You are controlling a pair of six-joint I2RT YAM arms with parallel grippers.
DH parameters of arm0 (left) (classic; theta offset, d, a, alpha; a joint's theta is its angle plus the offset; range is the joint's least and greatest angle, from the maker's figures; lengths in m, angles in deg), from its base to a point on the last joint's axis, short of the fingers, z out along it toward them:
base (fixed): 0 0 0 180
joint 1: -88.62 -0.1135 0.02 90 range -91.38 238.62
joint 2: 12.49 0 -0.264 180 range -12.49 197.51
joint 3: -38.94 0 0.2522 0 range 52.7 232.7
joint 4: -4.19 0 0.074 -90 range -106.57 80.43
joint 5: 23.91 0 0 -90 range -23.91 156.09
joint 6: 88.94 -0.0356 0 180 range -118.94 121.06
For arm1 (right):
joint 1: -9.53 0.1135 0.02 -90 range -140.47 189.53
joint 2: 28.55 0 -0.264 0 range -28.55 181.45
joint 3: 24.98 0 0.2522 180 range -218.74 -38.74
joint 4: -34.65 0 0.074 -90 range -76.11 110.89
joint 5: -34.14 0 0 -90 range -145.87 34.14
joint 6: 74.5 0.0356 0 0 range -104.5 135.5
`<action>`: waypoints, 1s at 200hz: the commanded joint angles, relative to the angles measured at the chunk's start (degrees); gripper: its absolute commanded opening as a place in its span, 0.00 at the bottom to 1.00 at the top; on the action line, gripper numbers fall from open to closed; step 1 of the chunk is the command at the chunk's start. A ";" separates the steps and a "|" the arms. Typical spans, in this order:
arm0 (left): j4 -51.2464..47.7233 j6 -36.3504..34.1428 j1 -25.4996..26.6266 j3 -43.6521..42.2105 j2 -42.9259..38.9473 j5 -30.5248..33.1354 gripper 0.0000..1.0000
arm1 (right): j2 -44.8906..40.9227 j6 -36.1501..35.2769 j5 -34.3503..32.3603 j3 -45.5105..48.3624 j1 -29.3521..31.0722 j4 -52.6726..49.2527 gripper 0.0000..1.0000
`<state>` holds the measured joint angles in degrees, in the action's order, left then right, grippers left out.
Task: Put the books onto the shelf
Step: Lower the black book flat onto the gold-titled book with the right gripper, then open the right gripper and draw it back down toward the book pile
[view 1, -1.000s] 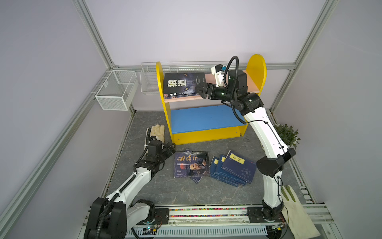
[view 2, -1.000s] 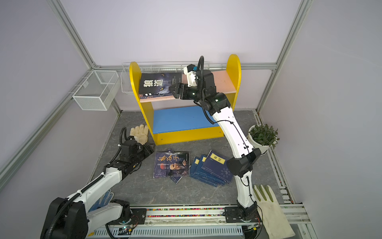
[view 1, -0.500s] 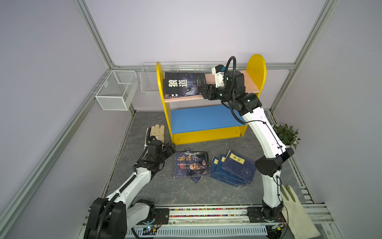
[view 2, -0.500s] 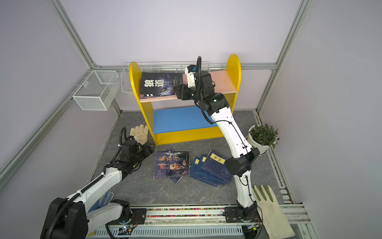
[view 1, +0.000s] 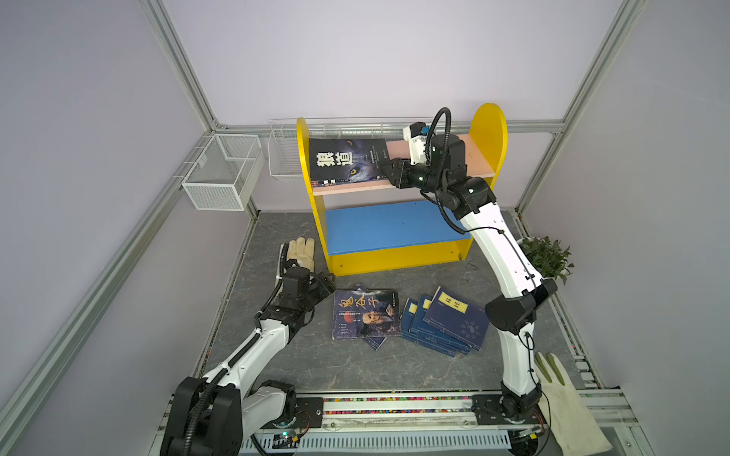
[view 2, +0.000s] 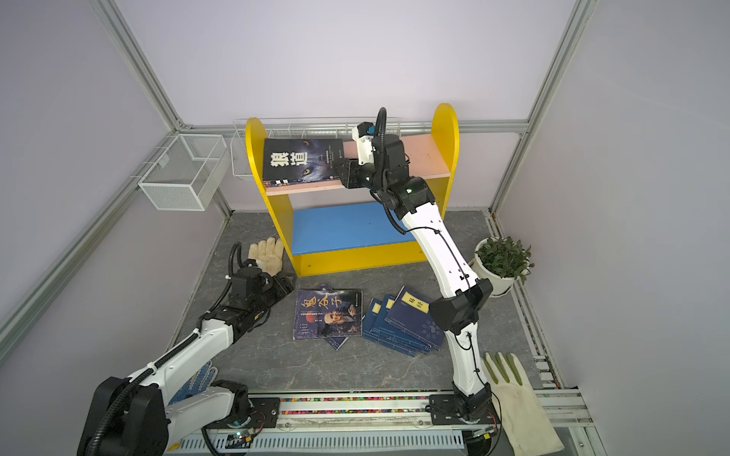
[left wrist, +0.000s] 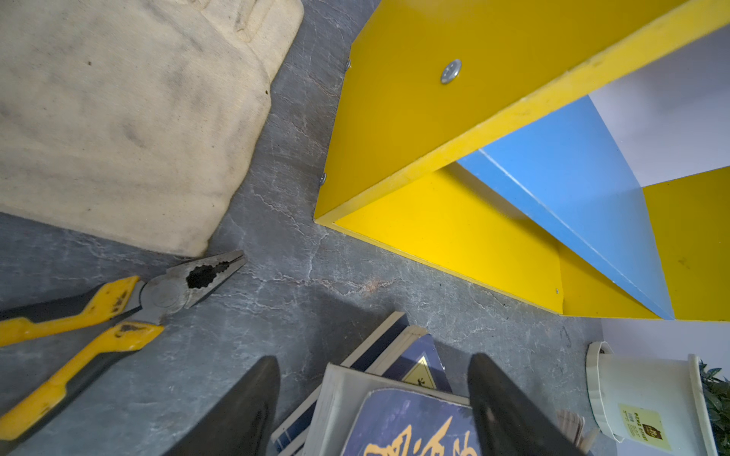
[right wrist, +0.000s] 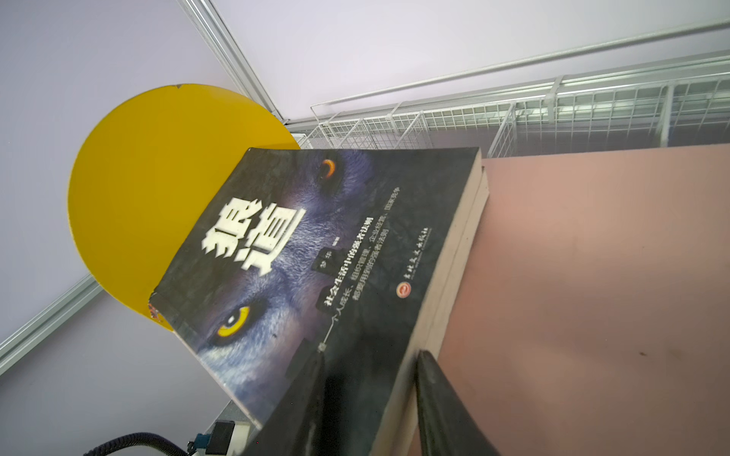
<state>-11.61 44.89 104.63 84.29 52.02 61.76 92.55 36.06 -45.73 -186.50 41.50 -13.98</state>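
Not much has moved over the last second, but the right gripper looks noticeably narrower than it was, and it's crept a bit left along the pink upper board. The wolf-cover book has gone with it and now sits flat at the left end of that board, right up against the shelf's left yellow side.

In the right wrist view the claw is partly open. One finger is over the cover's near right corner and the other is just off the page edge, above bare board. I honestly can't tell if it's pinching the corner or only nudging the book sideways. My guess is this is the tidy-up push at the end of a placement, so this book is basically done.

The left gripper hasn't budged. It hangs low over the floor at the near left corner of the shelf, jaws wide open and empty, right by the big paperback lying flat on the floor. The fan of thin navy books is just to the right of that one.

So two books are clearly shelved, the blue lower board is bare, and most of the pile is still on the floor. Plenty left to do.
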 commanded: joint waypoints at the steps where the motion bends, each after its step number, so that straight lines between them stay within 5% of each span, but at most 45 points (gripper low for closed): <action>1: 0.15 -0.93 -0.14 1.01 -0.24 0.30 0.76 | 2.83 -1.80 -0.07 0.56 1.94 1.06 0.39; 39: 0.20 -0.94 -0.14 0.76 -0.67 0.38 0.75 | 0.73 -5.29 -5.81 3.40 2.75 1.55 0.69; 69: 0.34 -1.12 -0.16 0.49 -1.15 0.42 0.76 | -4.19 -9.21 -3.04 9.95 2.02 4.95 0.80; 122: 1.24 -1.46 -0.15 0.40 -0.53 -0.45 0.76 | -5.90 -17.10 7.81 12.70 -0.98 -0.98 0.82; 161: 1.69 -1.65 -0.13 0.31 -0.38 -0.67 0.76 | -3.58 -24.68 7.82 8.20 -1.43 -9.82 0.82; 200: 1.68 -1.64 -0.14 0.23 -0.49 -0.68 0.76 | -1.49 -24.67 5.58 6.10 -1.67 -10.65 0.79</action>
<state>-10.93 43.86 104.63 84.29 51.78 61.32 87.81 12.96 -39.57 -180.38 40.47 -17.72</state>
